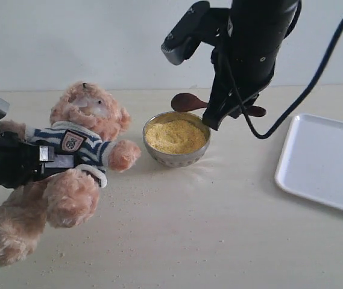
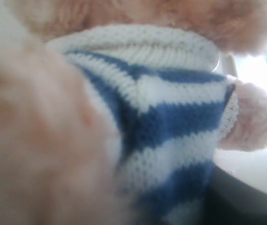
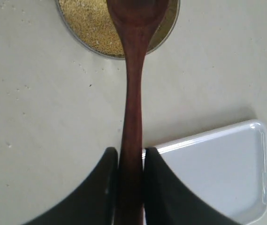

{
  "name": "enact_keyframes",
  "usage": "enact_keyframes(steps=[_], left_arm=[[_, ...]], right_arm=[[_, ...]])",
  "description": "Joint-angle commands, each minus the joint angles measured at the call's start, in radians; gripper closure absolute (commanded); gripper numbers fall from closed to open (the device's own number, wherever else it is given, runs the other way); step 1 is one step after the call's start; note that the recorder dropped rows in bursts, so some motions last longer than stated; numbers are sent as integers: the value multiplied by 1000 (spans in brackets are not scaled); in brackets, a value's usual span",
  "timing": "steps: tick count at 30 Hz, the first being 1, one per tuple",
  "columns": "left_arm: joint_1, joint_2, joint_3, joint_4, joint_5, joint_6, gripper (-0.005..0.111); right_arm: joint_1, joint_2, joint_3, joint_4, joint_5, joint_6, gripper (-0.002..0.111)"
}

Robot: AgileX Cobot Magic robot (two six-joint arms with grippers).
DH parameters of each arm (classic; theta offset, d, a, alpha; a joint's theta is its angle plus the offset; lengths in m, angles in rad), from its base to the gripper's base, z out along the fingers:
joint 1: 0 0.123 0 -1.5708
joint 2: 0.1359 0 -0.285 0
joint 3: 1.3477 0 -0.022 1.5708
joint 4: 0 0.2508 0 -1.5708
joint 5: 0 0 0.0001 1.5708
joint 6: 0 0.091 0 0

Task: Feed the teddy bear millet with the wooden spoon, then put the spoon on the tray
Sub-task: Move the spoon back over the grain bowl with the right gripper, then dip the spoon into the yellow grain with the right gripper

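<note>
The teddy bear point(image 1: 78, 150) leans back at the left, and my left gripper point(image 1: 47, 158) is shut on its striped torso. In the left wrist view the bear's navy-and-white shirt point(image 2: 171, 122) fills the middle of the frame, and a dark finger shows at the lower right. The millet point(image 1: 176, 135) lies heaped in a small metal bowl point(image 1: 177, 158) at the centre. My right gripper point(image 1: 219, 114) hangs high to the right of the bowl, shut on the wooden spoon point(image 1: 186, 102). In the right wrist view the spoon's handle point(image 3: 132, 103) runs out from the right gripper point(image 3: 131, 152) to the spoon's bowl over the millet point(image 3: 88, 23).
The white tray point(image 1: 325, 162) lies flat at the right, also seen as the tray point(image 3: 217, 173) beside the right fingers. Millet specks point(image 1: 129, 198) are scattered on the beige table in front of the bear and bowl. A black cable hangs from the right arm.
</note>
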Motion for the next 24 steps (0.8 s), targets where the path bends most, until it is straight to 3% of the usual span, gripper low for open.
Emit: enact_keyframes(steps=[1, 11, 24], left_arm=[[2, 4, -14, -33, -59, 45, 102], [2, 10, -28, -33, -88, 68, 102], [2, 77, -52, -33, -49, 58, 102]], right_arm=[[-5, 123, -69, -77, 35, 13, 108], [-5, 286, -276, -79, 93, -32, 108], [21, 371, -292, -232, 93, -8, 108]])
